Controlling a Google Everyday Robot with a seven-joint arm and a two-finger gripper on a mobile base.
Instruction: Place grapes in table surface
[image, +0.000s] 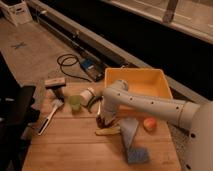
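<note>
My gripper (103, 119) hangs from the white arm, pointing down at the table surface (70, 145) of light wooden planks, just in front of the yellow bin. A small dark bumpy clump, the grapes (103, 122), sits at the fingertips right on the tabletop, and the gripper is shut on it. The wrist hides most of the grapes. A yellow banana (108, 131) lies just in front of the gripper.
A yellow plastic bin (138, 82) stands behind the arm. A round orange fruit (148, 124), a pale cloth (129, 132) and a blue sponge (136, 155) lie to the right. To the left are a green cup (75, 103), a white container (88, 95) and a brush (48, 120).
</note>
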